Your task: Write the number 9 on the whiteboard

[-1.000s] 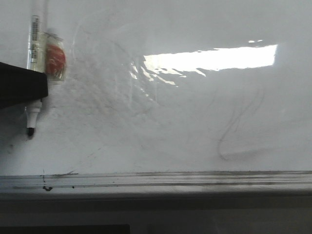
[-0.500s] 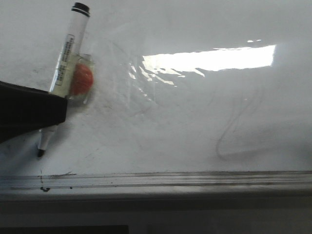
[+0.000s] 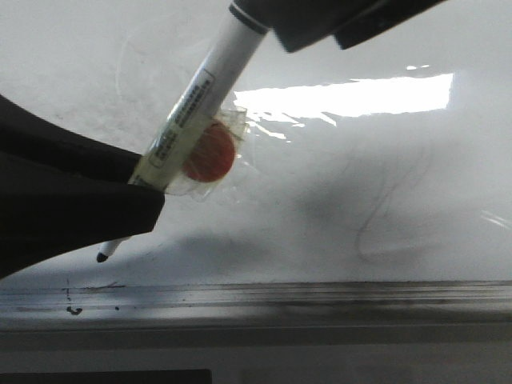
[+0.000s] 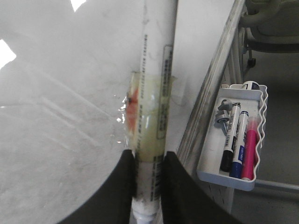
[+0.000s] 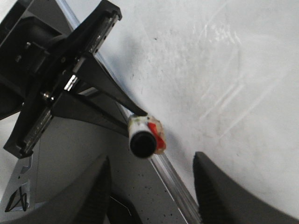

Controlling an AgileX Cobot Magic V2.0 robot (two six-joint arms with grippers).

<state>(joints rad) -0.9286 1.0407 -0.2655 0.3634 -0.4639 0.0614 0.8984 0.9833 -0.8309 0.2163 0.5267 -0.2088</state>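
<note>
My left gripper (image 3: 140, 192) is shut on a white marker (image 3: 192, 112) with an orange disc (image 3: 210, 154) taped to it. The marker tilts, its black tip (image 3: 102, 257) close above the whiteboard (image 3: 336, 200) near the grey edge strip (image 3: 280, 294). The left wrist view shows the marker barrel (image 4: 154, 88) clamped between my fingers (image 4: 121, 186). My right gripper (image 3: 336, 20) is open at the marker's top end; in the right wrist view the black end (image 5: 142, 143) sits between and beyond my open fingers (image 5: 93, 191). No number 9 shows, only faint grey erased curves (image 3: 384, 216).
A white tray (image 4: 233, 140) with several markers hangs beside the board's edge in the left wrist view. The edge strip carries black ink spots (image 3: 74, 309). A bright light reflection (image 3: 352, 94) lies on the board.
My left gripper has moved right and tilted the marker further, tip lower near the strip. My right gripper has come into view at the marker's top end.
</note>
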